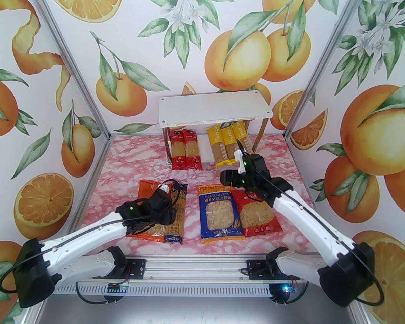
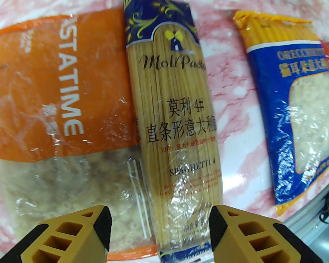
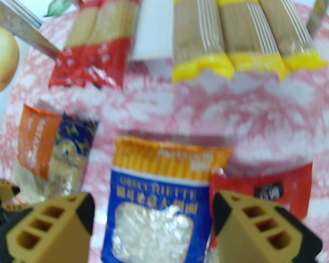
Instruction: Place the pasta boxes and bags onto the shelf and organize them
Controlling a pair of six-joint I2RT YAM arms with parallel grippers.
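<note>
Pink-and-white marbled tabletop (image 1: 121, 167); walls (image 1: 37, 130) printed with oranges, green leaves and white blossom. Shelf (image 1: 212, 108): white boards, brown wood-like legs. 2 red spaghetti packs (image 1: 178, 149) and 3 yellow spaghetti packs (image 1: 227, 143) have clear panels showing pale tan pasta. Orange bag (image 2: 57, 92) with white lettering. Dark blue pack (image 2: 178, 119) with gold scrollwork and black script over straw-coloured spaghetti. Blue bag (image 2: 296, 105) with an orange-and-yellow striped top and yellow lettering. Red bag (image 1: 260, 216) with a clear window on golden pasta.
</note>
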